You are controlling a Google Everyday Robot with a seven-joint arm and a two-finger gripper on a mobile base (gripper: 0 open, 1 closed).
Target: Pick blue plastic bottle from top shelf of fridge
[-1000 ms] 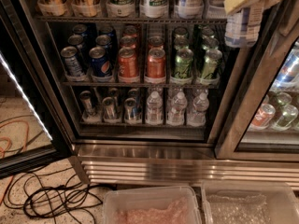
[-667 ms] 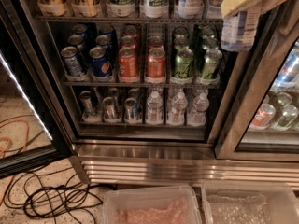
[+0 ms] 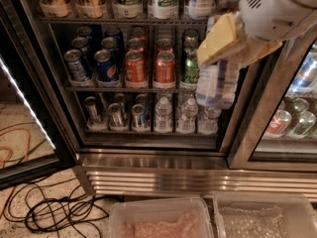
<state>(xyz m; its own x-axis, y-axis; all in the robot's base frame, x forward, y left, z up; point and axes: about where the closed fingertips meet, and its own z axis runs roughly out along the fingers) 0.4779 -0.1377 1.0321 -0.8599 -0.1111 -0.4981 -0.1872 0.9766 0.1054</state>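
The end effector (image 3: 233, 48), at two o'clock, gripped the bottle (image 3: 216, 86), which hung before the open fridge (image 3: 173, 177), just below the top shelf (image 3: 124, 20). The pick looked nearly complete; the next move called for a steady retreat clear of the fridge.

A shop or break room: a glass-door fridge (image 3: 148, 160) with rows of soda cans (image 3: 134, 66) stands left of the gripper (image 3: 225, 49), which clasps a bottle (image 3: 215, 86) at upper right.
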